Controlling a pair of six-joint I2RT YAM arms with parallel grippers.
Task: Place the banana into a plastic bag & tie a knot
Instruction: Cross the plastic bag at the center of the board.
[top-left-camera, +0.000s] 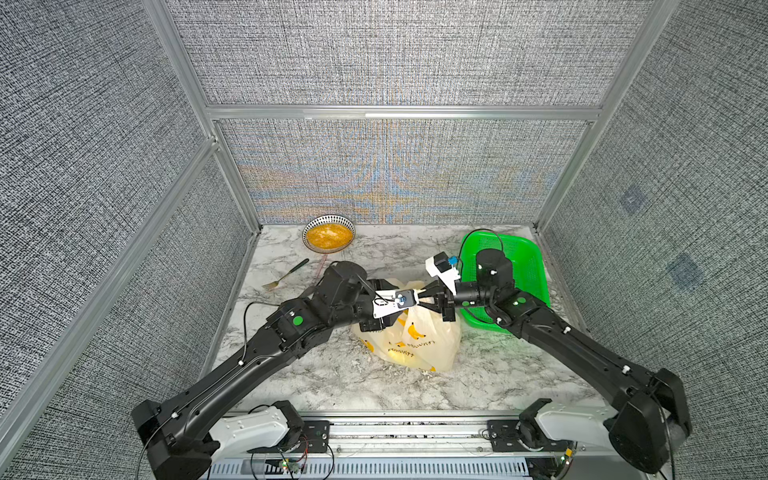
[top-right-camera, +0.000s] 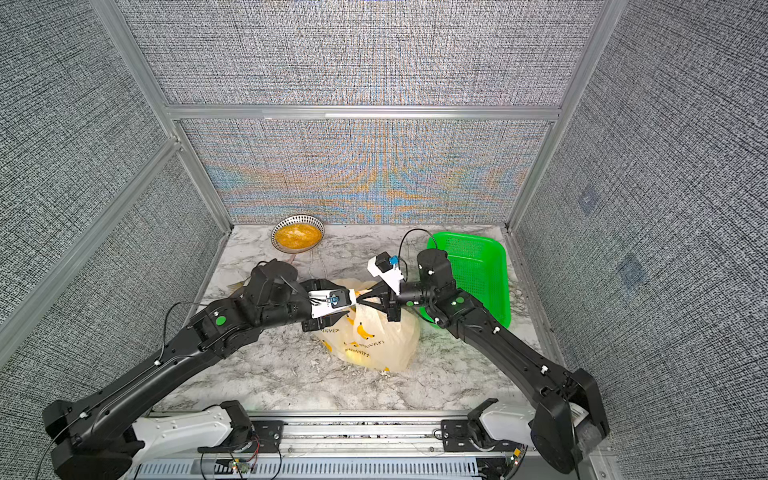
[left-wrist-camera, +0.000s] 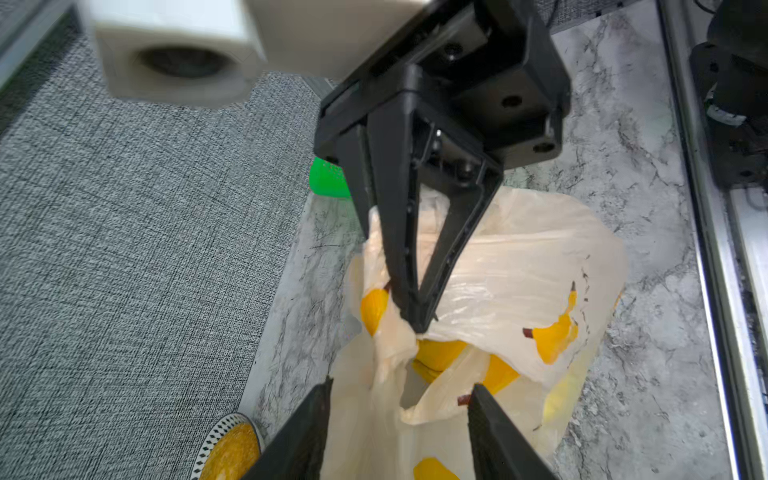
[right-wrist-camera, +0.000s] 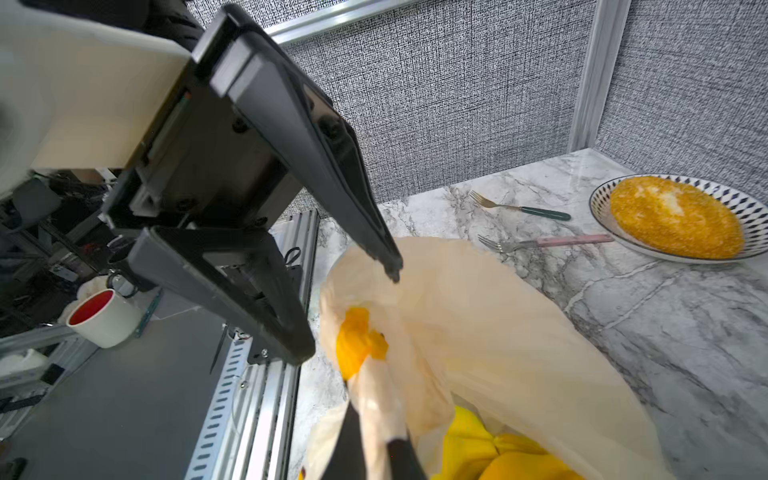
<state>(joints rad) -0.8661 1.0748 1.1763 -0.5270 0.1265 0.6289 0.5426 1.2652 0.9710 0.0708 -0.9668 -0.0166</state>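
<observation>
The right gripper (left-wrist-camera: 419, 322) is clenched on a bunched strip of the plastic bag (top-left-camera: 419, 340) near the bag's mouth, with cream film pinched between its meeting tips. Facing it from the left, the left gripper (right-wrist-camera: 347, 311) is released: its jaws stand apart over the bag's top, and whether they brush the film cannot be told. The bag sits slumped about mid-table on the marble table (top-left-camera: 332, 374), between the two arms, and is printed with yellow banana bunches and dark lettering. Its mouth gapes a little, and the yellow banana (right-wrist-camera: 511, 457) shows inside. Whether the handles are knotted cannot be told. Right of the bag and further back stands a green basket (top-left-camera: 528, 257), partly behind the right arm. At the far edge, left of centre, a patterned bowl (top-left-camera: 329, 235) holds orange-yellow food. Between bowl and bag lie a green-handled fork (right-wrist-camera: 523, 210) and a pink-handled fork (right-wrist-camera: 552, 240)
</observation>
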